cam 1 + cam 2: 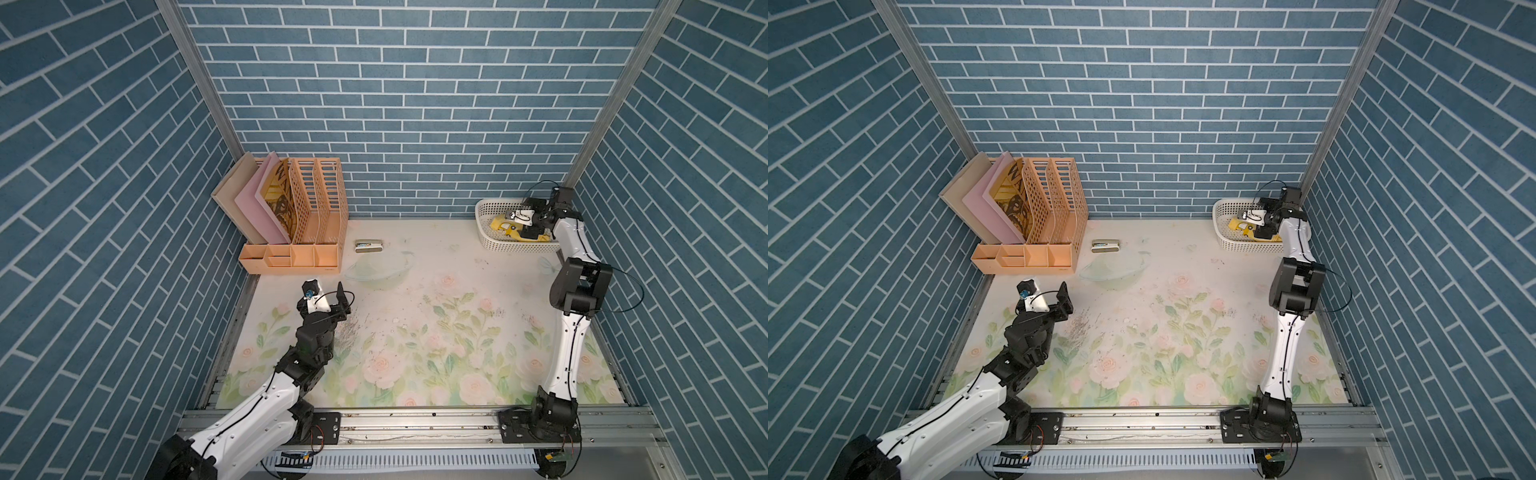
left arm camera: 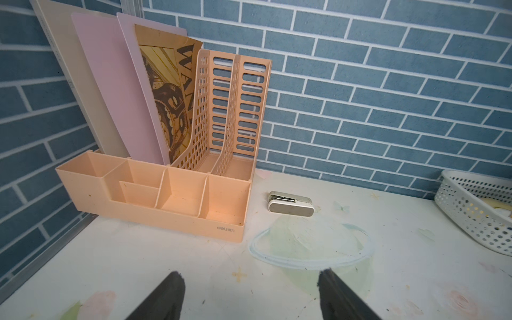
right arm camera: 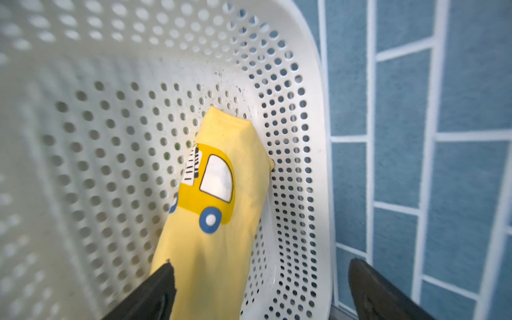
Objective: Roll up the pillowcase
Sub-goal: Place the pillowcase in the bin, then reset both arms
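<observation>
Hovering over the near-left mat (image 2: 138, 257), the left gripper (image 2: 252, 296) is standing wide open and empty, likely parked clear of the work. At far right, the right gripper (image 3: 266, 293) is reaching into the white basket (image 3: 318, 110), jaws spread wide, clamping nothing. The pillowcase (image 3: 216, 207) is lying rolled against the basket wall, so the roll looks finished and stowed.

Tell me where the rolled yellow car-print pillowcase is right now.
In both top views, the yellow car-print cloth pillowcase lies rolled inside the white perforated plastic basket at the table's far right corner, beneath the open right gripper.
</observation>
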`<state>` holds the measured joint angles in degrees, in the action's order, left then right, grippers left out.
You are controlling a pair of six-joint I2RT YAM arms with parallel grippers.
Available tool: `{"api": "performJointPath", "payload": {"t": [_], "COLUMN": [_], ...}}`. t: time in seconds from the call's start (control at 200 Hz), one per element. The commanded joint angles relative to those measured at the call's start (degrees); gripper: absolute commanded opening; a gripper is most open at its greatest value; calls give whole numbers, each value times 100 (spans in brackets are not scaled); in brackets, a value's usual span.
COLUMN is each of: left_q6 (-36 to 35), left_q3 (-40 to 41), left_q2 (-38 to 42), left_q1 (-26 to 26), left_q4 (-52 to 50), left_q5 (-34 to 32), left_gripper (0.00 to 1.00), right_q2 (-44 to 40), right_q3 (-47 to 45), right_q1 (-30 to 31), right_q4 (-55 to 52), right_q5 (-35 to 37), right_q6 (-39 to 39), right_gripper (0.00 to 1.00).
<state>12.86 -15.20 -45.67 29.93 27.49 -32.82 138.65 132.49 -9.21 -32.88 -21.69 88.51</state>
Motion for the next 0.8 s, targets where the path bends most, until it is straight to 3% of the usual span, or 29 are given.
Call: {"api": "performJointPath", "payload": {"t": [0.0,0.07,0.15,0.24,0.31,0.41,0.495,0.57,0.64,0.71,0.795], "left_q6": [-278,-399,-804,-1415,-1647,-1817,-1519,-1695,-1853,-1804,-1753], "left_q3": [-206,-194,-26,345,377,410,354,236,596,935,914], "left_q2": [67,11,-204,-857,-1638,-2697,-3246,-3360,-3448,-3601,-3733], "left_q1": [-42,-62,-141,-272,-477,-685,-1114,-1288,-1434,-1631,-1797], "left_q4": [-243,-95,563,1989,2662,3658,3923,3826,4724,5476,5537], "left_q5": [-477,-919,-1270,-1425,-782,-401,-286,-111,127,515,870], "left_gripper": [82,85,87,88,87,85,86,85,86,88,89], "right_q2": [-601,-1043,-1994,-3362,-4471,-5563,-5984,-6159,-6245,-6542,-6824], "right_q3": [55,-535,-2023,-4352,-6356,-8787,-9795,-10675,-11542,-11697,-12460], "right_q1": [-36,-34,-28,-22,-13,42,171,299,321,527,845], "right_q4": [-1545,-1697,-648,1423,3505,6315,6486,6983,8065,8085,9471], "right_q5": [-484,-529,-307,-331,-630,371,1426,1949,2040,2154,2241], "right_q6": [-542,-1227,-2797,-5083,-6878,-9042,-9140,-8821,-8878,-8815,-8698], "right_gripper": [100,100,100,100,100,100,100,100,100,100,100]}}
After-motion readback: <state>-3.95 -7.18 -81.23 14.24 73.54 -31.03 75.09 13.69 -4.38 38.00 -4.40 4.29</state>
